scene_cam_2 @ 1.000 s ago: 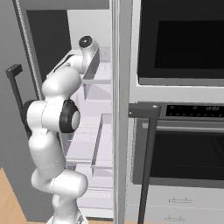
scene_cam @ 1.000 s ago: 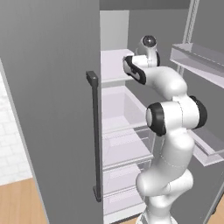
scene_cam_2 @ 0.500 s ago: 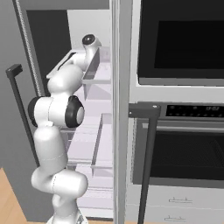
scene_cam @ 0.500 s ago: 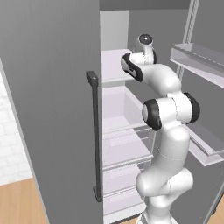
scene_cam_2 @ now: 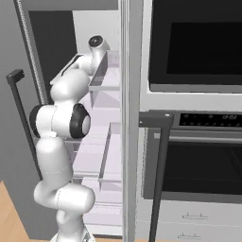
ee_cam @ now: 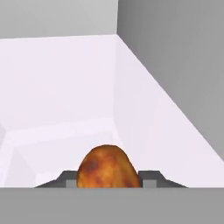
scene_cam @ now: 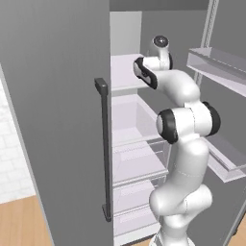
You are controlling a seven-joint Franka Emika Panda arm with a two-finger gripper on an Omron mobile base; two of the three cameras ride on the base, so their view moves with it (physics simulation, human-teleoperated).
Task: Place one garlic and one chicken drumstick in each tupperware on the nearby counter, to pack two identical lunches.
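A glossy red-brown chicken drumstick (ee_cam: 109, 168) shows its fat end between my gripper's (ee_cam: 109, 183) two dark fingertips (ee_cam: 65, 179), which press against both its sides above a white fridge shelf (ee_cam: 65, 96). In the left base view my hand (scene_cam: 143, 73) reaches in over the fridge's upper shelf (scene_cam: 126, 72); from the right base view the same hand (scene_cam_2: 71, 70) sits at that shelf's height. The garlic, the tupperware and the counter are out of view.
The open fridge door with its dark handle (scene_cam: 103, 144) stands to the arm's left, and door bins (scene_cam: 216, 62) hang to its right. Lower shelves and drawers (scene_cam: 137, 163) lie below. An oven (scene_cam_2: 198, 156) flanks the fridge.
The elbow has risen and the hand has shifted slightly left over the upper shelf. The fridge and door are unchanged.
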